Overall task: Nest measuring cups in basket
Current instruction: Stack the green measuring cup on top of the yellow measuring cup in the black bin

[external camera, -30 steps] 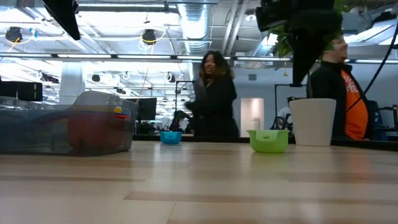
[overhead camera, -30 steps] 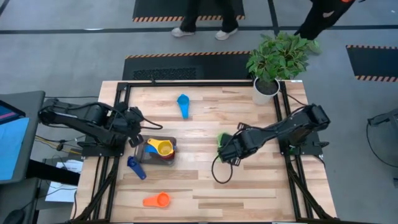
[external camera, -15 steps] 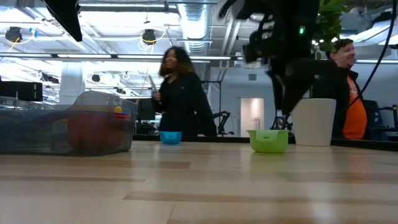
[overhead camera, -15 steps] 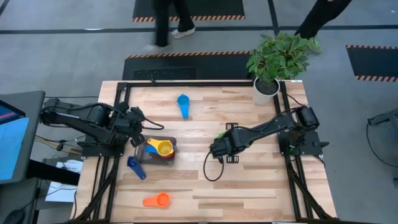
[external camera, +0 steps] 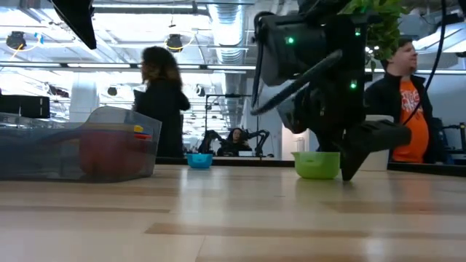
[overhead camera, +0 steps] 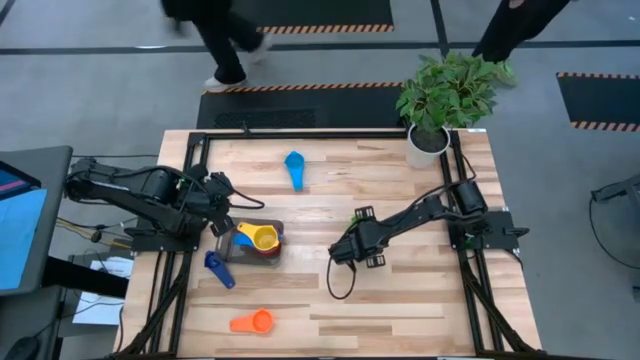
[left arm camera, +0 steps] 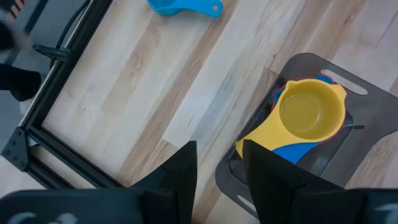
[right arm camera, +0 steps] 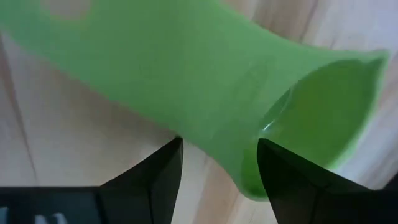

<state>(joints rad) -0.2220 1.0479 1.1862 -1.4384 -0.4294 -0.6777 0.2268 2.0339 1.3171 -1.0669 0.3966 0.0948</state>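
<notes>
yellow cup (left arm camera: pixel 311 112) on top inside basket (left arm camera: pixel 364 109).

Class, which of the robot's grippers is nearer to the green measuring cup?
Right. The right gripper is directly over the green measuring cup, fingers open around it. The left gripper waits by the basket, across the table.

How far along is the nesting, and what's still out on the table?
Done: the yellow cup sits nested on red and blue cups in the basket.

In hand: the right gripper is open at the green cup, which rests on the table.

Left: the light blue cup, dark blue cup and orange cup. The left gripper waits open by the basket.
</notes>
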